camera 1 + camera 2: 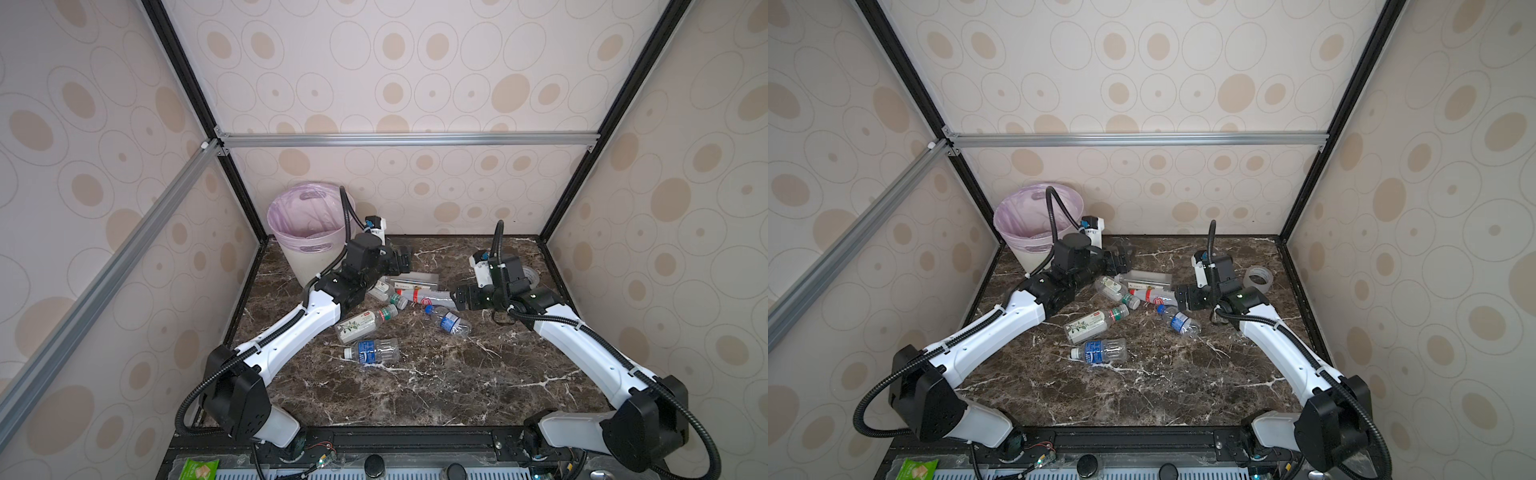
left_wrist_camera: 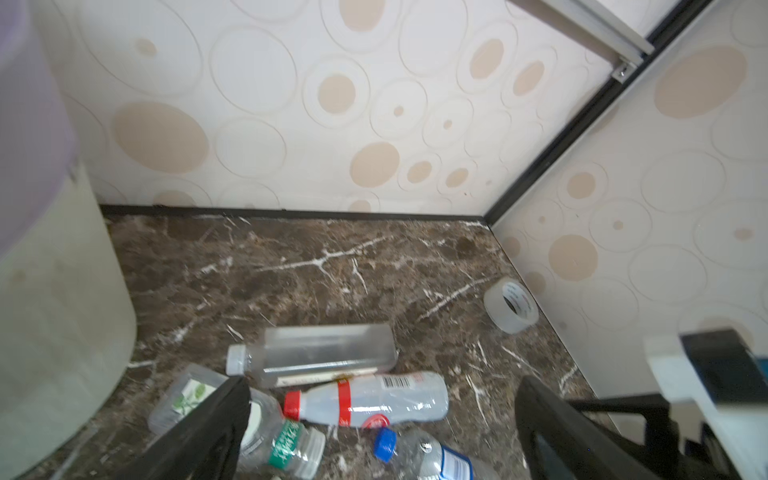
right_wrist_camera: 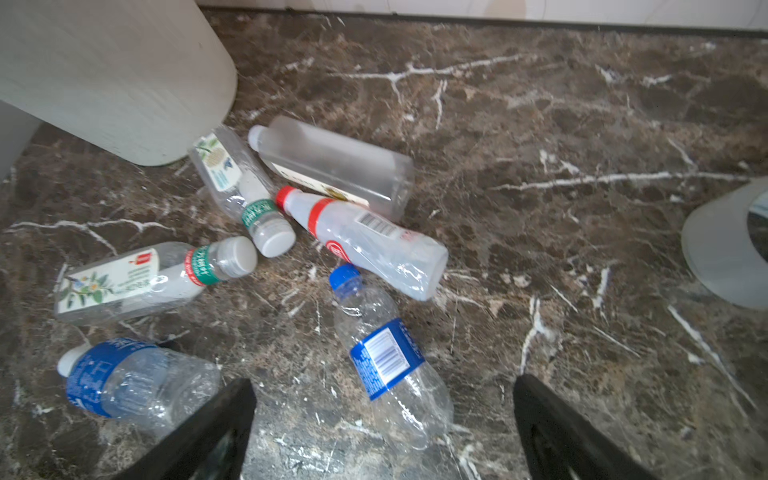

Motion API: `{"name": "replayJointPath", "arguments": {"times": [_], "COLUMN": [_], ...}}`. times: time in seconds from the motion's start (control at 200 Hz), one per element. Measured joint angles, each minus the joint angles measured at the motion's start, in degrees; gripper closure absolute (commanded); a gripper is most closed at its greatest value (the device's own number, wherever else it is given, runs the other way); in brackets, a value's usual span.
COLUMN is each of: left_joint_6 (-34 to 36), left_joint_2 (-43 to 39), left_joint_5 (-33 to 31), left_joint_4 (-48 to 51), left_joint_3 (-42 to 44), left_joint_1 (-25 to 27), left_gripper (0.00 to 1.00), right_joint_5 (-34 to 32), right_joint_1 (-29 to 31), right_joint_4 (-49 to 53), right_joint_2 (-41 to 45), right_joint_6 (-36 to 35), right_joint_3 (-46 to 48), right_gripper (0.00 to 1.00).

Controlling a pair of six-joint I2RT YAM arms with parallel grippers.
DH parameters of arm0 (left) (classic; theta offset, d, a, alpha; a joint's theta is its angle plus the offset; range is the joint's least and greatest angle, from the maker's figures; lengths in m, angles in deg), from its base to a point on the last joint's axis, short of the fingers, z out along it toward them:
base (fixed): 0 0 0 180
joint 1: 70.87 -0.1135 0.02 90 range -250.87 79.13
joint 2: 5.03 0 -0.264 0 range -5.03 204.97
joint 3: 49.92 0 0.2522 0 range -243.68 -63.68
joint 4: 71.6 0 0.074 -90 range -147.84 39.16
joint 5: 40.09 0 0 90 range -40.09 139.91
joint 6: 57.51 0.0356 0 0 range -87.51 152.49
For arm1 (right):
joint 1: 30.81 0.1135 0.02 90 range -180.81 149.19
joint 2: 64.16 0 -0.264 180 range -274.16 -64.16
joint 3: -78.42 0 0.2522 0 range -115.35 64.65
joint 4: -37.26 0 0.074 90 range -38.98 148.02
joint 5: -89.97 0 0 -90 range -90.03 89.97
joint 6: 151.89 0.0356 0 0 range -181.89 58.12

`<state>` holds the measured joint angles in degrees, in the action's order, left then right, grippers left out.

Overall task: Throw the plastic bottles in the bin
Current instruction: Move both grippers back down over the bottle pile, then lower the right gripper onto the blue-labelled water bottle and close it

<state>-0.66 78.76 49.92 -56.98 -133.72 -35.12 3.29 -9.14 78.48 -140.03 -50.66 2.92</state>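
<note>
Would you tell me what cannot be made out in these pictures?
Inside the bin: its wall and the left arm's cable hide the bottom in both top views.
Blue-capped bottle: cut off by the frame edge in the left wrist view.
Tape roll: mostly behind the right arm in a top view.

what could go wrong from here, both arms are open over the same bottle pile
1. The red-capped bottle seems to rest against the square clear bottle; closing might pinch both or roll one away.
2. The left fingers and right fingers face one cluster, so the arms may collide.
3. The tape roll beside the right arm could get knocked.
</note>
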Motion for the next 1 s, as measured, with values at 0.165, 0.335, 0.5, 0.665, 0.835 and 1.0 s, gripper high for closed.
{"name": "replayJointPath", "arguments": {"times": [0.165, 0.335, 0.5, 0.665, 0.835, 1.0], "left_joint_6": [-5.7, -9.6, -11.8, -13.3, -14.3, -15.1], "left_joint_2": [-2.8, -5.0, -7.3, -8.3, -8.3, -8.3], "left_joint_5": [3.2, 4.6, 5.1, 5.3, 5.7, 6.1], "left_joint_4": [-5.2, -7.8, -10.1, -11.7, -12.5, -12.9], "left_joint_3": [10.4, 16.9, 20.1, 22.2, 24.2, 25.0], "left_joint_1": [1.8, 2.2, 2.4, 2.4, 2.5, 2.6], "left_gripper": [0.01, 0.01, 0.01, 0.01, 0.01, 0.01], "right_joint_5": [1.5, 2.5, 2.7, 3.2, 3.4, 3.5], "right_joint_1": [0.0, 0.0, 0.0, 0.2, 0.6, 1.6], "right_joint_4": [1.8, 1.6, 0.2, -1.2, -2.6, -3.4], "right_joint_2": [-5.7, -8.4, -11.0, -13.1, -14.2, -15.0], "right_joint_6": [1.3, 2.0, 2.8, 3.5, 3.9, 4.0], "right_joint_3": [0.1, 1.5, 4.0, 5.9, 7.4, 7.7], "right_gripper": [0.00, 0.00, 0.04, 0.10, 0.14, 0.16]}}
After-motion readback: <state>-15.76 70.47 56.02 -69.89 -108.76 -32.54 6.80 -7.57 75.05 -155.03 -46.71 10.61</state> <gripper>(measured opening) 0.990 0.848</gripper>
